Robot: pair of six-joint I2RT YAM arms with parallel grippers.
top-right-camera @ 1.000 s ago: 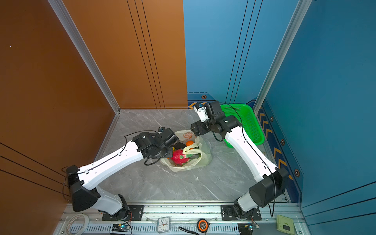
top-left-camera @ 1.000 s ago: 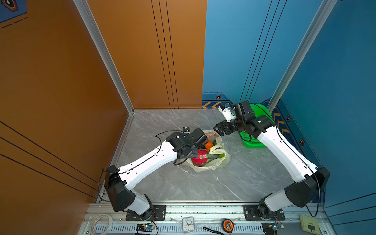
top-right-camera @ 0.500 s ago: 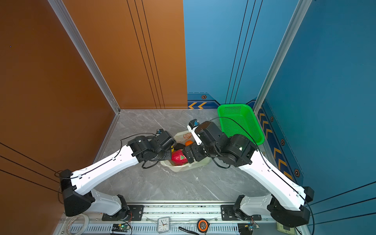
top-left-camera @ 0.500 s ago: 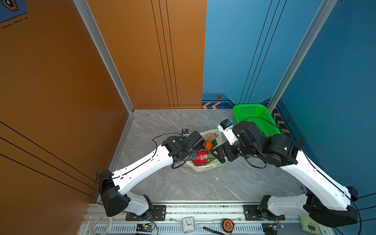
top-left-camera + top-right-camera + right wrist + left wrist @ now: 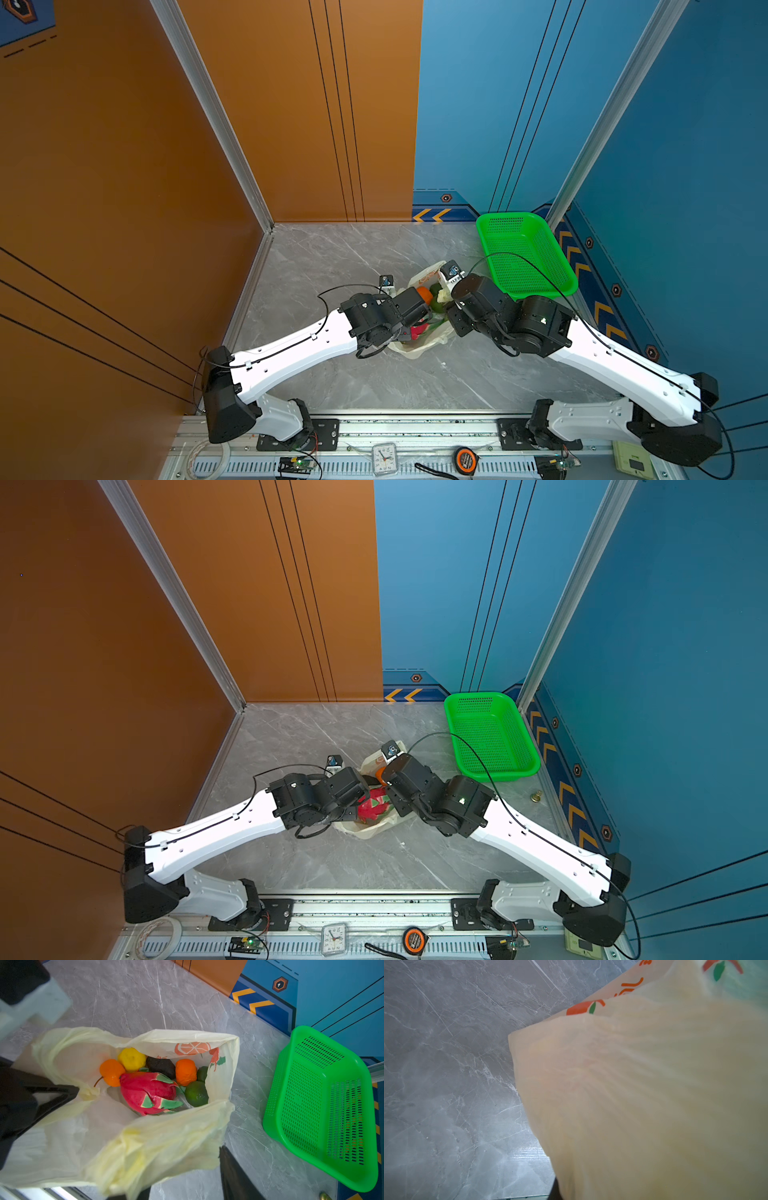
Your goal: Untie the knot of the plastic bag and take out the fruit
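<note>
**Two robot arms at an opened fruit bag on a grey worktop**

The left pincer (image 5: 69, 1092) is clamped shut on a bunched fold of the plastic bag (image 5: 166, 1138). In both top views it meets the bag at the 9 o'clock edge. Its wrist camera sees the grey worktop and taut cream plastic, printed with orange fruit pictures.

The right pincer (image 5: 193, 1157) reaches the bag from the 3 o'clock side. One dark finger (image 5: 230, 1167) shows just beside the bag's near rim, and loose plastic drapes over the other side. This pincer does not yet grip the plastic.

The bag lies near the middle of the marbled grey worktop (image 5: 353, 257) with its mouth gaping open. The fruit sits inside on the bag's floor. A pink-red dragon fruit (image 5: 145, 1093) with green scales lies in front. Behind it, touching one another in a row, are oranges (image 5: 111, 1072), a yellow fruit (image 5: 132, 1059) and a dark avocado (image 5: 161, 1067). Two green fruits (image 5: 196, 1094) press against the dragon fruit's tip.

In the top views a green perforated basket (image 5: 523, 257) stands near the bag at about 2 o'clock, against the blue wall. At 6 o'clock, on the front rail, lie a small clock (image 5: 384, 457) and a tape measure (image 5: 464, 459).
</note>
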